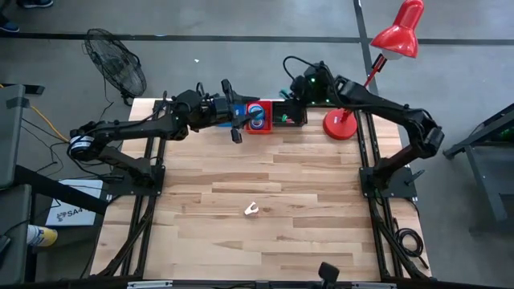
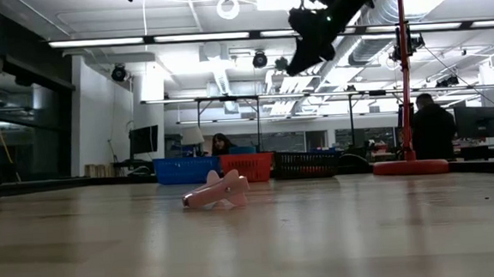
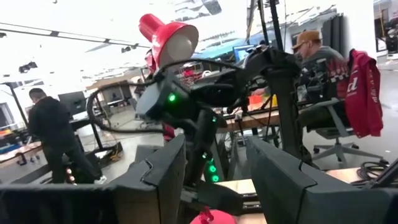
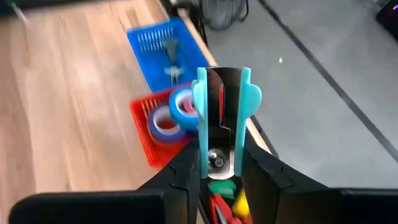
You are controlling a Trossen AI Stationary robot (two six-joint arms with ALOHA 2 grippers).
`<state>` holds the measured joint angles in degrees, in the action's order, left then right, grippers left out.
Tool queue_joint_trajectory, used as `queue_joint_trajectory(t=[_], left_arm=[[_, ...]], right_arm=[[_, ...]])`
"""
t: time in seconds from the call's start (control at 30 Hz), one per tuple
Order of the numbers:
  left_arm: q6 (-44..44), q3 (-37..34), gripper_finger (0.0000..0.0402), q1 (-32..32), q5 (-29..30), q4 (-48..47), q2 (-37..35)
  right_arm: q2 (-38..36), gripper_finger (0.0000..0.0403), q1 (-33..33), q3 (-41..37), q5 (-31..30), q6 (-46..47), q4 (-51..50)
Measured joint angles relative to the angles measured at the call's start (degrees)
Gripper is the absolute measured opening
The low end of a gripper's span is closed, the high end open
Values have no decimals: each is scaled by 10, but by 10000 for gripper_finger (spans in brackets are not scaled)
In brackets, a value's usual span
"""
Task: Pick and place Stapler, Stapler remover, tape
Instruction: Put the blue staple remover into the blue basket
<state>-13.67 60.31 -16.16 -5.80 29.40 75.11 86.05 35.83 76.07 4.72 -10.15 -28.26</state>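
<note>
My right gripper [image 4: 219, 163] is shut on a turquoise stapler remover [image 4: 222, 99] with a metal middle. It hangs over the black basket [image 1: 291, 112] at the table's far edge. My left gripper [image 1: 239, 114] hovers open over the blue basket [image 4: 158, 46] with nothing between its fingers [image 3: 155, 180]. Two blue rolls of tape [image 4: 174, 115] lie in the red basket [image 1: 259, 117]. A second, pale pink stapler remover [image 1: 251, 210] lies on the table's middle [image 2: 217, 190]. A blurred grey thing [image 4: 169, 55] lies in the blue basket; whether it is the stapler I cannot tell. My right gripper pinches the turquoise stapler remover between its two fingers, at the remover's riveted end [image 4: 216, 158]. Its winged end [image 4: 224, 81] sticks out past the fingertips. The fingers slant down from above. The remover is lifted clear, above the baskets.
Blue, red and black baskets stand side by side at the far edge [image 2: 247, 166]. The red desk lamp's base [image 1: 340, 125] stands right of the black basket, its pole [image 2: 404, 69] rising beside my right arm. Red, yellow and green things [image 4: 224, 200] lie below the held remover.
</note>
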Motion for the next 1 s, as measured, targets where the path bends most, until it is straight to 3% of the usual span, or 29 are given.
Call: queue_joint_trajectory(t=[0.2, 0.43, 0.83, 1.0], left_arm=[[0, 0, 167, 0, 1, -6, 0], [4, 0, 167, 0, 1, -19, 0], [34, 1, 167, 0, 5, -67, 0], [58, 1, 167, 0, 42, -125, 0]], right_arm=[[37, 81, 44, 0, 22, -74, -58], [109, 81, 63, -1, 29, -82, -64], [202, 81, 64, -1, 37, 44, -62], [214, 82, 70, -1, 53, 110, -46]])
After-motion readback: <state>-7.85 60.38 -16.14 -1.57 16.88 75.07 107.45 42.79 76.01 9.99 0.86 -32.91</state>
